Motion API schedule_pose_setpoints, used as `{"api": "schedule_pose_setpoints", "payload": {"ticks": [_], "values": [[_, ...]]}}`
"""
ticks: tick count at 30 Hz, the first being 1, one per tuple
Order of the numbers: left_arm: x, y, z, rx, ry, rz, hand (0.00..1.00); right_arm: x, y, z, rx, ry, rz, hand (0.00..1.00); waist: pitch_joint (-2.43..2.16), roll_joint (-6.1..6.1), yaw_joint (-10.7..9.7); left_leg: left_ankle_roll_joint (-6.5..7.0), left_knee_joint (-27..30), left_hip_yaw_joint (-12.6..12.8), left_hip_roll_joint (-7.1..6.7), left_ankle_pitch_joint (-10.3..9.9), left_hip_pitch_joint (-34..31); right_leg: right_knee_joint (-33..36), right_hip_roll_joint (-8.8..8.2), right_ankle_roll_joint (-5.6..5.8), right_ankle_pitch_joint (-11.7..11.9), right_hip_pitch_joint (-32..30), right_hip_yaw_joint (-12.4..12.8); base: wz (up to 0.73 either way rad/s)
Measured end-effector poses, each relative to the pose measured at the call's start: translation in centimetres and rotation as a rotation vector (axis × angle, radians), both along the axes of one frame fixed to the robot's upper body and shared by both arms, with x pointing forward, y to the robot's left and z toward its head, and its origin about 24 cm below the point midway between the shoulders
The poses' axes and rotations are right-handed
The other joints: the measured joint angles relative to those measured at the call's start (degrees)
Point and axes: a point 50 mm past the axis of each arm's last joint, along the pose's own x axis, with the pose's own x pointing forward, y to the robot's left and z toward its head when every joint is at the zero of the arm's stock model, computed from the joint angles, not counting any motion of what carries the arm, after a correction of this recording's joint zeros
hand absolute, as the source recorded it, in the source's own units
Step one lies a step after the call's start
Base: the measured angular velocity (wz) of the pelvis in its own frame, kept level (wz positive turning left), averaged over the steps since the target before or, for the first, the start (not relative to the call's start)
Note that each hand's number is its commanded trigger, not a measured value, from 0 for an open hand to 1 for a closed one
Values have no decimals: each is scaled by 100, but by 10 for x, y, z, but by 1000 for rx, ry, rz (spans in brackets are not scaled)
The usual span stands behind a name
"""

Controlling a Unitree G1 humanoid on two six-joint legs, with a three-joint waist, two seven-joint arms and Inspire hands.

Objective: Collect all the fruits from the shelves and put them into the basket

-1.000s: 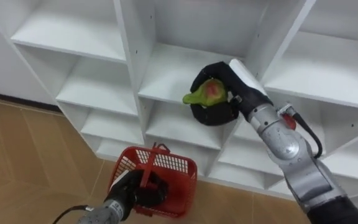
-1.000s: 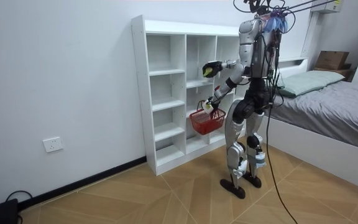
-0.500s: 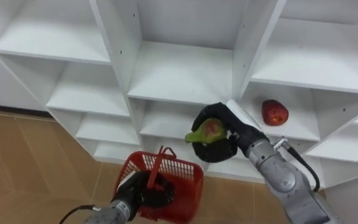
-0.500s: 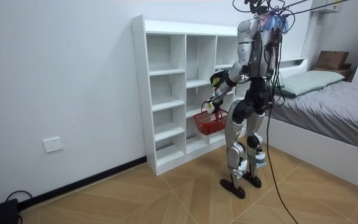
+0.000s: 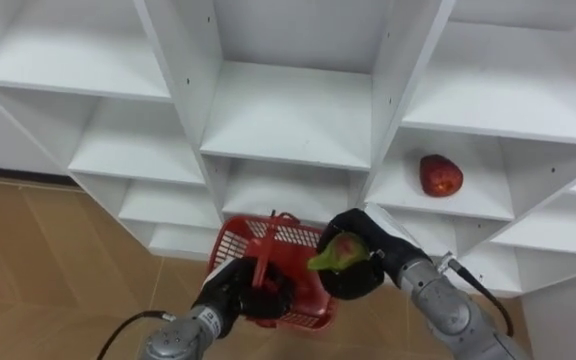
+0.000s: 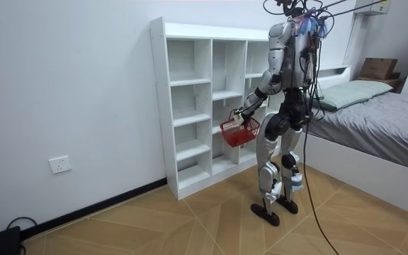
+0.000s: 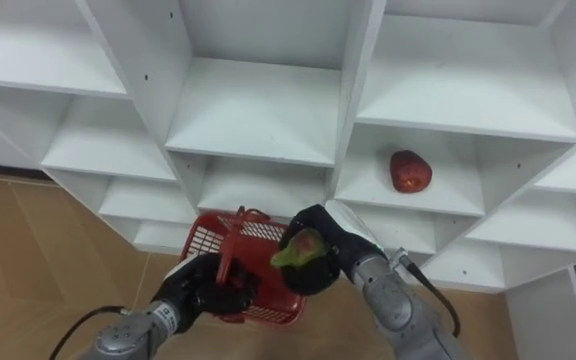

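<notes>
Right hand point(image 5: 366, 272) has come down from the middle shelf to the red basket point(image 5: 240, 240), which the left hand point(image 5: 253, 297) has raised. Count: one pear point(image 5: 336, 252), one red apple point(image 5: 440, 175), one basket. Pear's long axis lies near-level, narrow end toward robot's left, at the basket's right edge, clasped in curled right fingers. Left fingers wrap the handle point(image 5: 265, 255). Apple sits on a white closet point(image 5: 288, 110) shelf, right column.
</notes>
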Motion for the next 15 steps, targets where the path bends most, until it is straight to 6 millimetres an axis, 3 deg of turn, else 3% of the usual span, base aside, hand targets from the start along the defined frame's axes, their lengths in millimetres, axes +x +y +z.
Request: {"api": "schedule_pose_setpoints", "payload": {"ticks": [6, 15], "values": [[4, -7, 6, -22, -31, -20, 100, -1, 0, -1, -5, 0, 5, 100, 0, -1, -9, 0, -13, 4, 1, 0, -9, -2, 1, 0, 0, -22, 6, 0], [7, -9, 12, -63, -56, -52, 100, -11, -10, -23, -61, 95, -15, 100, 1, -2, -1, 0, -8, 49, 6, 0, -60, 51, 4, 3, -4, -126, 84, -4]]}}
